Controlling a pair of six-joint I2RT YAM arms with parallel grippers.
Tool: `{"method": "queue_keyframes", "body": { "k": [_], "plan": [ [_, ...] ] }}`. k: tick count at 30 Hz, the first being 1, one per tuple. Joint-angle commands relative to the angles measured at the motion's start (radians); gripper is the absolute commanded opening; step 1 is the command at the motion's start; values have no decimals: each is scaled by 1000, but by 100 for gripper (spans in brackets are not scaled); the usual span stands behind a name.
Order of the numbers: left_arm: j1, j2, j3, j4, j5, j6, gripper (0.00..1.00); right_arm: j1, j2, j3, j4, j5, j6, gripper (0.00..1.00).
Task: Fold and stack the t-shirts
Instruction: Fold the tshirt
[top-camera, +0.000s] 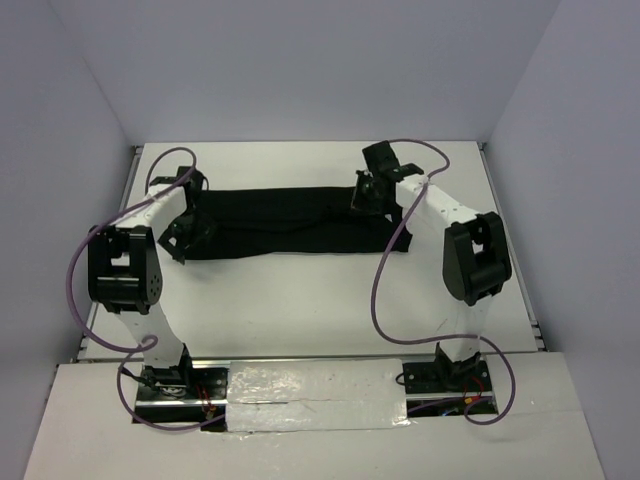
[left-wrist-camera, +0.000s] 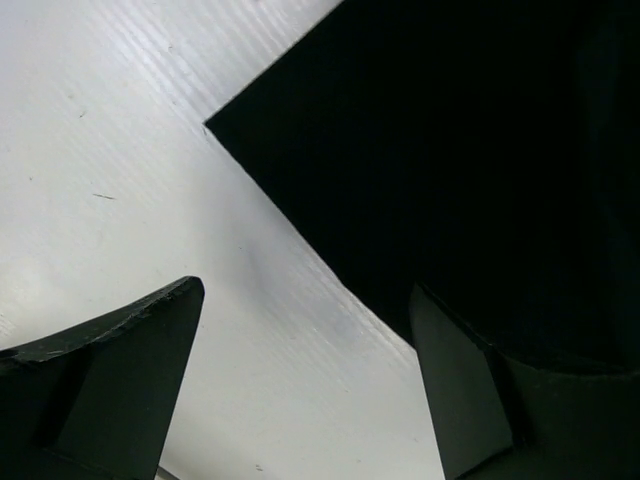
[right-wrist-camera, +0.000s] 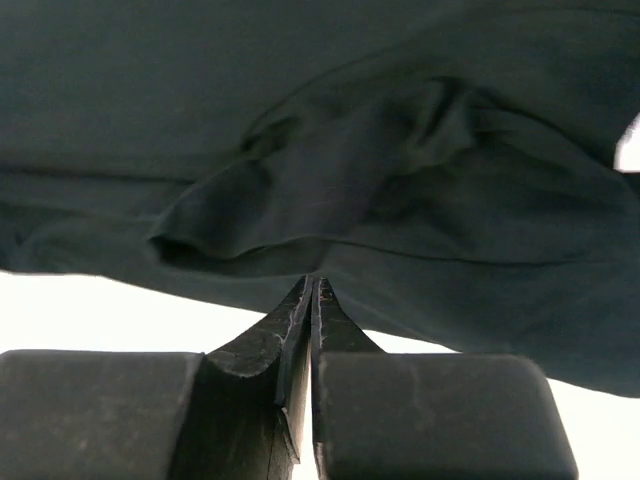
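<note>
- The t-shirt (top-camera: 290, 220) lies on the table (top-camera: 300, 310) as a long, narrow black band. It runs side to side across the far half of the table, between the two arms.
- By that shape, the lengthwise folds look done (a judgement from the outline only). The band has not yet been folded across into a compact packet.
- The left gripper (top-camera: 182, 238) sits low at the band's left end, jaws spread wide and holding nothing. In the left wrist view one finger (left-wrist-camera: 130, 370) is over bare table and the other (left-wrist-camera: 460, 400) is over cloth, so they straddle the shirt's edge near its corner (left-wrist-camera: 207, 124).
- The right gripper (top-camera: 368, 192) is at the band's right end, on its far side. In the right wrist view its jaws are pressed together, with the tips (right-wrist-camera: 312, 285) right at a rumpled fold of cloth. I cannot tell whether any cloth is caught between them.
- What is left, as I judge it, is to bring the ends together crosswise and smooth the bunched right end. No second garment is in view, so no stack has been started.
</note>
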Motion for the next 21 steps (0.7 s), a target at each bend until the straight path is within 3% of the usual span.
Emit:
{"method": "queue_keyframes", "body": {
  "k": [1, 8, 13, 15, 17, 18, 19, 21],
  "plan": [
    [-15, 4, 49, -12, 9, 20, 98, -5, 51, 44, -37, 68, 62, 6],
    [-15, 33, 95, -26, 3, 45, 97, -45, 312, 358, -117, -16, 17, 6],
    [-16, 48, 105, -12, 26, 60, 97, -100, 545, 818, -261, -84, -29, 10],
    [-18, 50, 103, -12, 26, 63, 97, -106, 564, 896, -313, -64, -59, 11],
    [-18, 42, 95, -7, 24, 70, 97, -96, 433, 783, -248, -40, -94, 17],
    [-18, 40, 92, -4, 24, 73, 97, -91, 356, 596, -137, -17, -103, 20],
    [-19, 39, 91, -4, 23, 76, 97, -86, 220, 512, -104, 5, -102, 26],
    [-19, 36, 88, -1, 20, 76, 97, -88, 144, 383, -130, 11, -89, 40]
  ]
}}
